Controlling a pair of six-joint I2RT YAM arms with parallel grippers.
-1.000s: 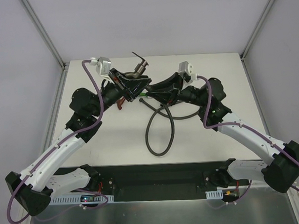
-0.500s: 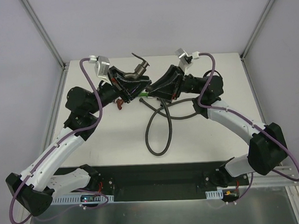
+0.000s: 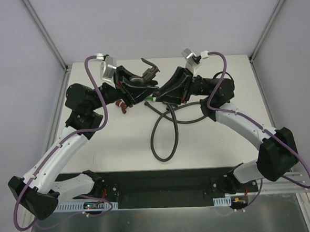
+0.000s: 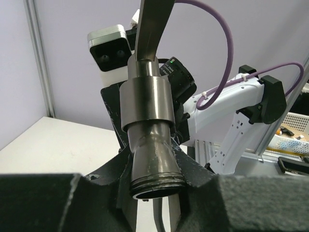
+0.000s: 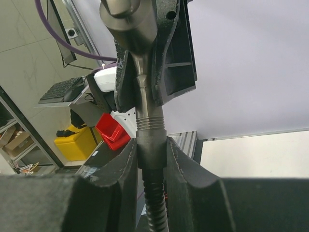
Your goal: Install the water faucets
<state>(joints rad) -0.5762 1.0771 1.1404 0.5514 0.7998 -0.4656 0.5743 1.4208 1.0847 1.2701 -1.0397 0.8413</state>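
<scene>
My left gripper (image 3: 141,90) is shut on the grey-brown metal faucet (image 3: 144,76), whose lever handle sticks up toward the back. In the left wrist view the gripper (image 4: 155,166) clamps the faucet (image 4: 148,116) by its flared body, threaded mouth down. My right gripper (image 3: 161,95) is shut on the metal end fitting of the dark flexible hose (image 3: 164,139). In the right wrist view the gripper (image 5: 151,151) grips that fitting (image 5: 151,126), which runs straight up into the faucet (image 5: 128,21). A red faucet (image 3: 122,106) and a green one (image 3: 149,98) lie below the grippers. The white one is hidden.
The hose loops on the white table (image 3: 114,145) toward the near edge. Both grippers meet above the table's back centre. Grey walls and corner posts (image 3: 47,36) close in the back and sides.
My right wrist has swung up and turned toward the left gripper. My left gripper has tilted the faucet, but its lever still points to the back left. The hose end has come up to the faucet.
</scene>
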